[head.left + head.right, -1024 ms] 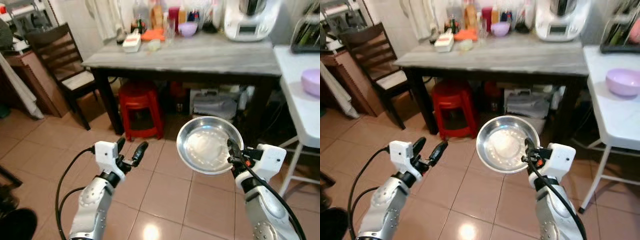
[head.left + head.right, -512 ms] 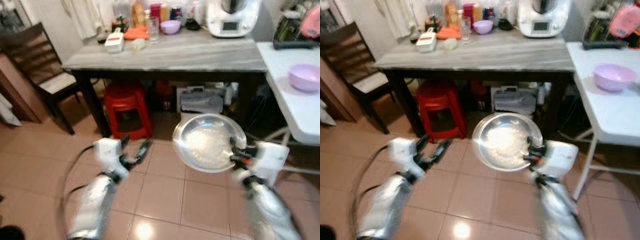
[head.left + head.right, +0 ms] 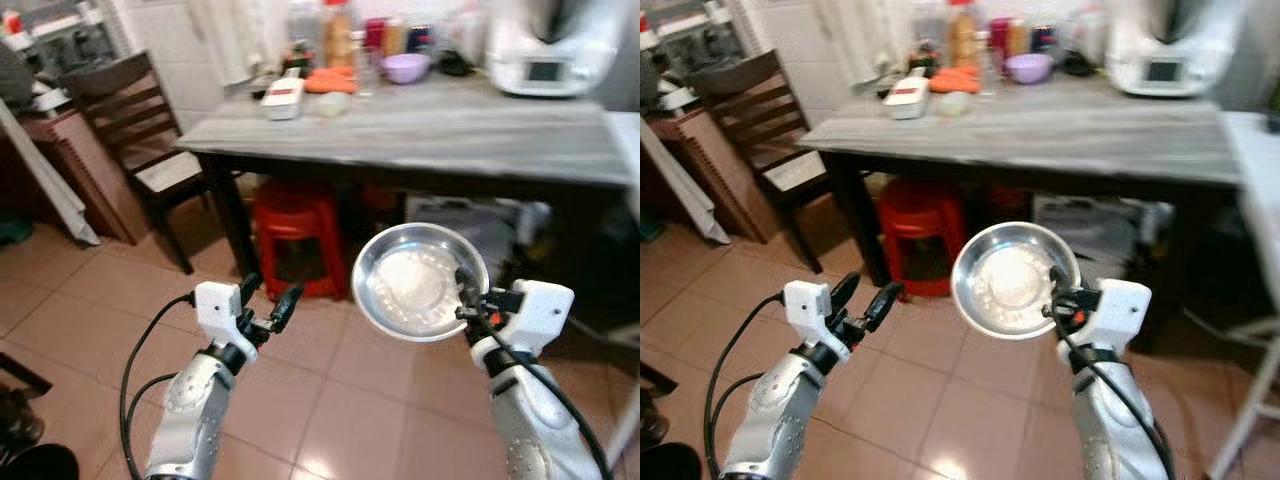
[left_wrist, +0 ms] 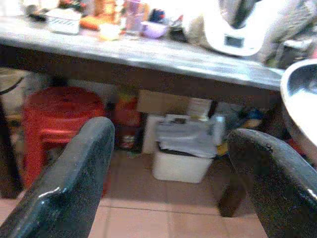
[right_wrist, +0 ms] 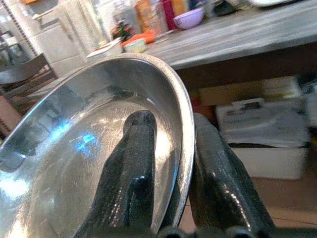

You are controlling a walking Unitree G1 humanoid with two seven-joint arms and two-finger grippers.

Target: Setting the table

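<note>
My right gripper is shut on the rim of a round steel plate, holding it tilted above the tiled floor in front of the grey table. In the right wrist view one finger lies inside the steel plate and the other behind its rim. To the left, at about the same height, my left gripper is open and holds nothing; its two fingers frame the space under the table.
On the table's far side stand bottles, a small purple bowl, a white box and a white kitchen appliance. A red stool and boxes sit under the table. A dark wooden chair stands at its left end.
The camera has swung left: the purple bowl on the white side table has left the picture. Both grippers keep their pose, the right one still holding the plate.
</note>
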